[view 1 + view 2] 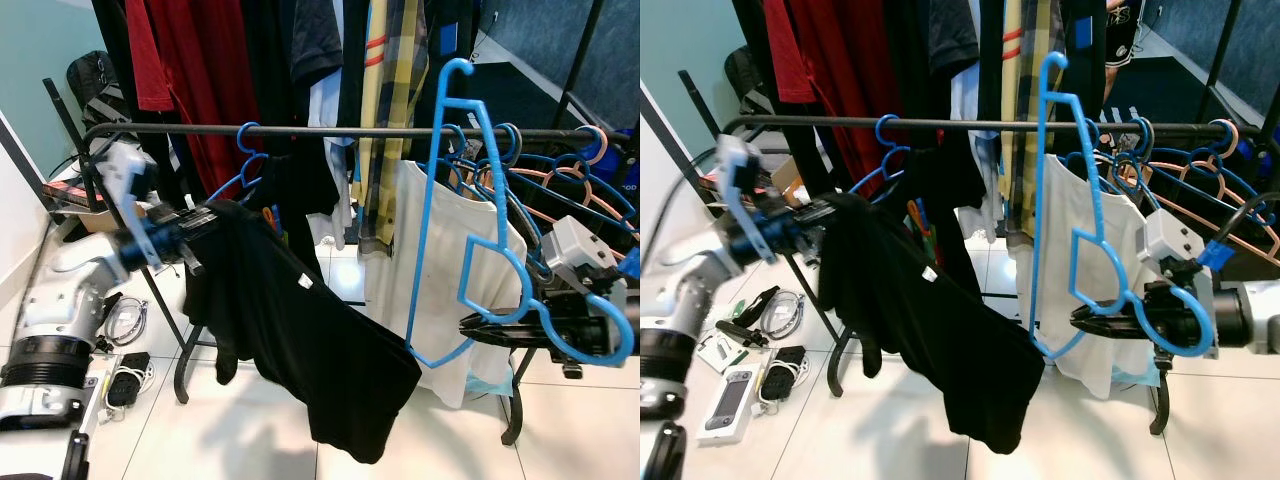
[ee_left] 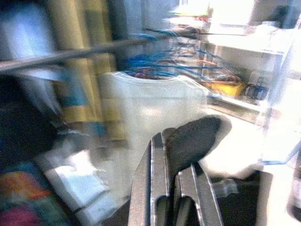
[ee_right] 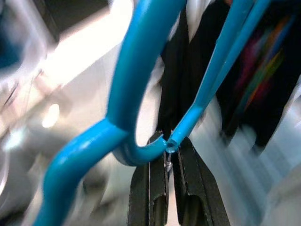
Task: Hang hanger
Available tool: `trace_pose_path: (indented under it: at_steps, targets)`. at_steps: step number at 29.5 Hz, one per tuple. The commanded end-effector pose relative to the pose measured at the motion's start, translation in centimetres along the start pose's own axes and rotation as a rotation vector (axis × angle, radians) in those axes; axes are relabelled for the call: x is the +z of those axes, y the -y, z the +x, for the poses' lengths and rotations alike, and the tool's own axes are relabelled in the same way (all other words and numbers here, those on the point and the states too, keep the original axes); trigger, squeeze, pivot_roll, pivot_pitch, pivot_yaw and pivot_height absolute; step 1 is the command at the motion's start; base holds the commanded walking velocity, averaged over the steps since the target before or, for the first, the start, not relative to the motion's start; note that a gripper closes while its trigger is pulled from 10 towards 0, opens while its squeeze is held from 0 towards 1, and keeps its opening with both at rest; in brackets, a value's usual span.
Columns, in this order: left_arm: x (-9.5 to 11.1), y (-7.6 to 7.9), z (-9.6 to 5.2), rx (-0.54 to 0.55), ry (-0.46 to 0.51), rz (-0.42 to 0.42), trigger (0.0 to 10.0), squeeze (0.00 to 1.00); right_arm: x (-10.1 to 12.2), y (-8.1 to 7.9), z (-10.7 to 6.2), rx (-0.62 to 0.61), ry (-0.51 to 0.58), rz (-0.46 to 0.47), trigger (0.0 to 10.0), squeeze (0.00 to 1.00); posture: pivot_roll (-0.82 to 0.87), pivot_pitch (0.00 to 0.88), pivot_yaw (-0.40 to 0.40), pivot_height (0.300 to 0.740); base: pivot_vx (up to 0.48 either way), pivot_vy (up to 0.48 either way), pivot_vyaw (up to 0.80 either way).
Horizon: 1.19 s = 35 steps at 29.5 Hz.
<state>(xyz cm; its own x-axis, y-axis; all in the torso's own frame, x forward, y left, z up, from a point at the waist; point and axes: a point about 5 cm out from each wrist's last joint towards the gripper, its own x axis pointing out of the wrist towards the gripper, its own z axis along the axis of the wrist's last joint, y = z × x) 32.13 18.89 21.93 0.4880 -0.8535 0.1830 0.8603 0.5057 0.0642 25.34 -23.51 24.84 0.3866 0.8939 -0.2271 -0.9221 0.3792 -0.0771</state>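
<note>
Nearest on the right, the right gripper (image 1: 478,326) is clamped on the rim of a bright blue hanger (image 1: 468,215), its black fingers (image 3: 162,188) pressed together around the plastic at the hook end. The hanger stands almost on end, long axis near vertical: its hook curls low by the gripper at the right, and one shoulder tip points up past the black clothes rail (image 1: 380,131), which it does not hang from. On the left, the left gripper (image 1: 205,212) pinches the shoulder of a black garment (image 1: 300,330) between nearly closed fingers; the cloth droops down toward the tiled floor (image 1: 250,430). Farther back, a white T-shirt (image 1: 440,270) and a bunch of blue and peach hangers (image 1: 560,180) hang from the rail's right end.
</note>
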Motion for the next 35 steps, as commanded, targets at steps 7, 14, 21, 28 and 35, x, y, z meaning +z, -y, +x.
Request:
trace_pose_path:
  at_steps: [7,14,21,28,35]
  targets:
    - [-2.4,7.4,5.0,-0.346,0.042,-0.169,8.4,0.00,3.4,-0.1,2.9,0.024,0.447,0.006,0.0,0.00,-0.14,0.000,0.088,0.740,0.000,0.000,0.00]
    - [-3.3,5.9,5.0,-0.169,0.039,-0.161,7.6,0.00,4.7,0.5,3.6,-0.007,0.610,0.018,0.0,0.00,-0.13,0.000,0.082,0.740,0.000,0.000,0.00]
    - [-3.7,2.5,3.7,0.129,0.016,-0.135,6.2,0.00,4.1,2.3,2.6,-0.175,0.591,0.022,0.0,0.00,-0.13,0.000,0.083,0.740,0.000,0.000,0.00]
    - [-8.1,-3.1,-4.0,0.827,-0.131,-0.217,9.7,0.00,-4.9,6.2,1.6,-0.671,0.176,0.177,10.0,0.00,-0.11,0.000,0.063,0.740,0.000,0.000,0.00]
    - [-13.0,-2.1,-7.0,0.991,-0.336,-0.319,10.0,0.00,-12.1,5.0,3.0,-0.720,-0.147,0.259,10.0,0.00,-0.10,0.000,0.060,0.740,0.000,0.000,0.00]
